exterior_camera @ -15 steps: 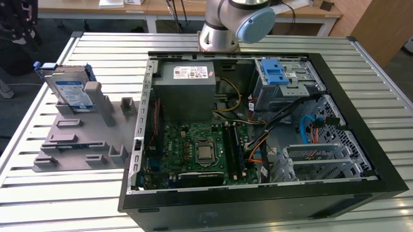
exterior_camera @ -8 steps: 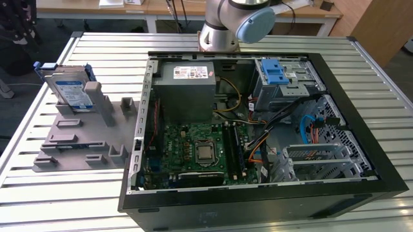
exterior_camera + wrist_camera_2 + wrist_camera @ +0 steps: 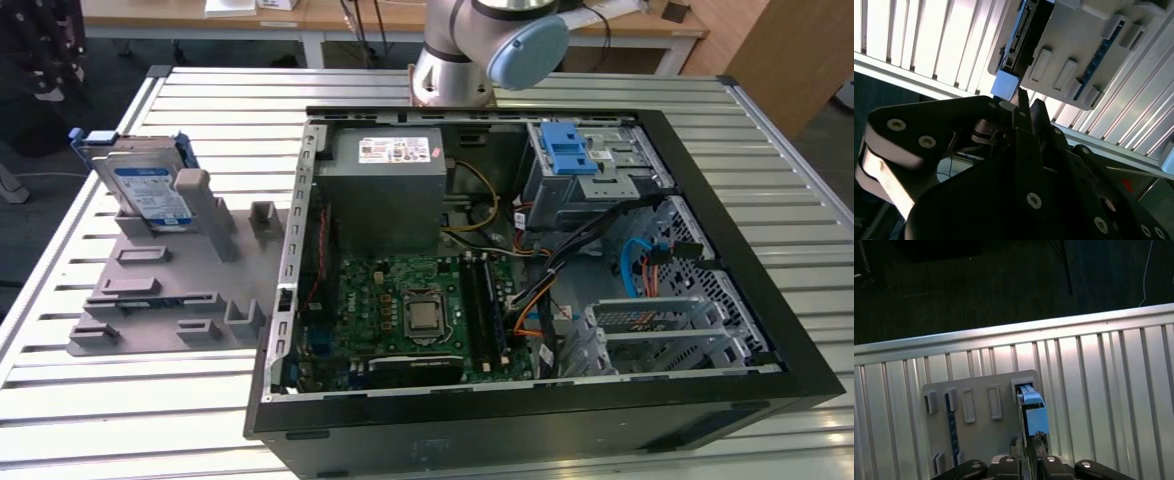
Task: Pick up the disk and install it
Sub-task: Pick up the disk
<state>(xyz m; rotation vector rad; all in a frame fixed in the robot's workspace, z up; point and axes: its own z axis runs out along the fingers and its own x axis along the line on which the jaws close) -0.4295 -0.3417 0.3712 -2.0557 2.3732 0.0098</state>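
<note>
The exterior view is evenly and fairly brightly lit from above. The ribbed silver metal tabletop carries a pale sheen along its slats, and the inside of the open black computer case sits in soft shade, darkest under its walls. In the second wrist view those slats burn out to white glare. My black metal gripper, close to the lens, is a nearly featureless dark mass, with only its round screw heads catching light. In the first wrist view a bright band of glare crosses the slats around the flat grey plastic holder plate, while the dark floor beyond is almost black.
</note>
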